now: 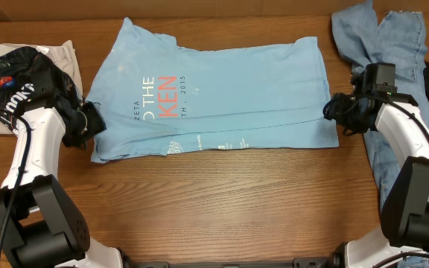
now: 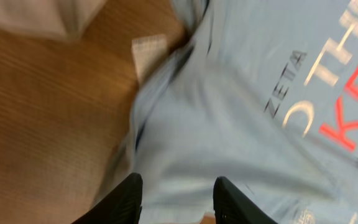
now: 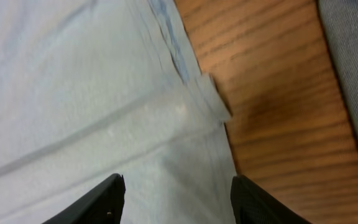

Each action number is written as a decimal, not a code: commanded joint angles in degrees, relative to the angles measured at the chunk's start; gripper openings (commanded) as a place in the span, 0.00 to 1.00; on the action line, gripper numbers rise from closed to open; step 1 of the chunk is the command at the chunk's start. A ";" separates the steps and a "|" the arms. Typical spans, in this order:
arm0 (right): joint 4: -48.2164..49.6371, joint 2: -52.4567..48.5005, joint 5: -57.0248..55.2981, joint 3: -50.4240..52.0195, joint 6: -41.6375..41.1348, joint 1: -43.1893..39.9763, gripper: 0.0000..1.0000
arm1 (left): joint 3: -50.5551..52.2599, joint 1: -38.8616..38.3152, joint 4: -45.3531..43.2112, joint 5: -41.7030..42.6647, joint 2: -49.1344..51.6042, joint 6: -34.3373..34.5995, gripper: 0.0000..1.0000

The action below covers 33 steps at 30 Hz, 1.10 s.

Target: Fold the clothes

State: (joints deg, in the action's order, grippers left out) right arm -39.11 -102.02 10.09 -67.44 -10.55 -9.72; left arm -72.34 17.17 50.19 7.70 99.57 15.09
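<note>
1. Nearest the robot, the wooden surface shows bare wood between the two arm bases. The bottom edge of the overhead view cuts those bases off.
2. The near long edge of the T-shirt is turned over on itself in a narrow strip. Small white print shows on the strip but is too small to read.
3. The left fingers are at the shirt's near left corner. The left wrist view is blurred and shows only their tips. They stand moderately apart with light-blue cloth filling the gap, and whether the tips touch it cannot be told.
4. The right fingers are at the shirt's right edge, spread wide above the cloth and holding nothing. Only their tips show, just short of a fold ridge that ends at the hem.
5. The shirt lies flat in the middle of the surface with its long axis running left to right. The lines of lettering are turned sideways, which puts the neck end to the left and the hem to the right. One sleeve points away at the far left corner; the near sleeve cannot be made out.
6. A crease breaks up the navy, white and red lettering, so only "ZETA", "THE", "KEN" and "2015" can be read.
7. Farthest off, the jeans lie at the right and are cut off by the top edge. At the left, partly behind the left arm, a black shirt lies on a pale cloth.
</note>
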 commanded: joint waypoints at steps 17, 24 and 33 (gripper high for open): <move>-8.41 -0.13 0.72 -0.04 -0.11 0.07 0.58 | 11.96 -0.44 -1.14 3.63 0.52 -0.04 0.36; -9.38 -0.13 0.70 -0.04 -0.11 0.07 0.58 | 12.72 -0.44 -5.49 4.59 0.52 -0.04 0.36; -9.46 -0.13 0.72 -0.04 -0.09 0.07 0.58 | 12.72 -0.44 -7.32 5.64 0.52 -0.04 0.37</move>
State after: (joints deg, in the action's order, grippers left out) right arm -48.71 -102.02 10.26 -67.44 -10.50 -9.72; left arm -59.75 17.17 43.53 12.25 99.68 15.07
